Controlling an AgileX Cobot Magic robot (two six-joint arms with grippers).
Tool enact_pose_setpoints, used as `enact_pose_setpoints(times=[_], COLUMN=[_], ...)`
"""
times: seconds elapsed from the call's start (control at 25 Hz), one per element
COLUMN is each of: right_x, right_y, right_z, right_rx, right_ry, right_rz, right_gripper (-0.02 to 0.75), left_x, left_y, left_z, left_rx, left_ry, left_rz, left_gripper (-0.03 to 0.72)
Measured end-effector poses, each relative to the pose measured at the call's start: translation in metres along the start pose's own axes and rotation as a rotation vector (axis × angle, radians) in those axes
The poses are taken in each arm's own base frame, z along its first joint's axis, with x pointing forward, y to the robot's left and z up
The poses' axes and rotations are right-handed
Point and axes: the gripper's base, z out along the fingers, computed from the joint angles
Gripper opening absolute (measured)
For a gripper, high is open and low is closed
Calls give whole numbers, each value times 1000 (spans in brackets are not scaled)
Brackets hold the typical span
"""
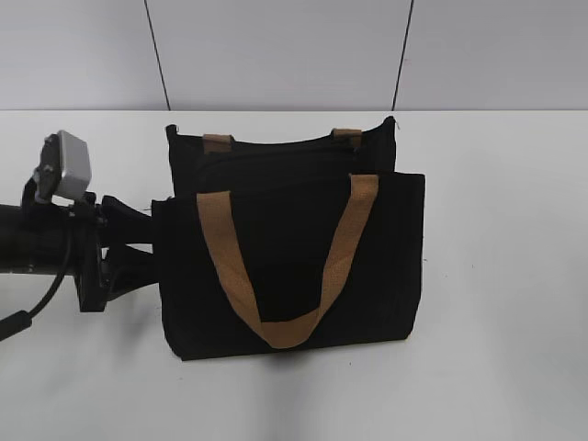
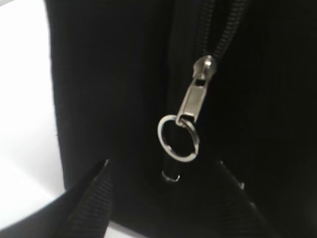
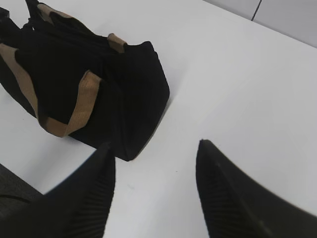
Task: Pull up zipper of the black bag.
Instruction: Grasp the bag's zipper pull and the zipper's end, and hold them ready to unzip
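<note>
Left fingers (image 2: pixel 163 198) spread at zipper (image 2: pixel 195 94) | right fingers (image 3: pixel 153 193) spread, off black bag (image 3: pixel 143 99) corner

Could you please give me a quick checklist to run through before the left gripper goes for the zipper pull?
1. Pull tab in the left wrist view: ok, silvery, with a ring hanging from it.
2. Left gripper open: ok, fingers spread, nothing between them.
3. Gripper lined up with the ring: ok, roughly; the ring sits between the fingers.
4. Ring already gripped: not ok, fingers not yet on it.
5. Right gripper clear of the bag: ok, open over bare table.
6. Bag braced against the pull: not ok, nothing holds it.
</note>
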Motion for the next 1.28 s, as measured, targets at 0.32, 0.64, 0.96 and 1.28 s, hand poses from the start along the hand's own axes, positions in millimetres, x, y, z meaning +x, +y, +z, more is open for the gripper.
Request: enact_pose_setpoints(times=[0.32, 0.64, 0.96, 1.28], right_x=[0, 0, 0, -3], right_y=[-2, -2, -2, 2], right_z=[3, 3, 3, 3], right_rx=[-5, -5, -5, -45], right_ry=[10, 10, 10, -21], right_rz=[5, 4, 4, -49], right_gripper=[412, 412, 412, 412], left_x=[8, 12, 12, -9], left_y=[-8, -8, -9, -6], left_z=[19, 26, 27, 16], left_rx=[56, 75, 83, 35], left_ry=[34, 40, 30, 14], left_rz=[-17, -29, -27, 46], left_gripper=[467, 445, 67, 66])
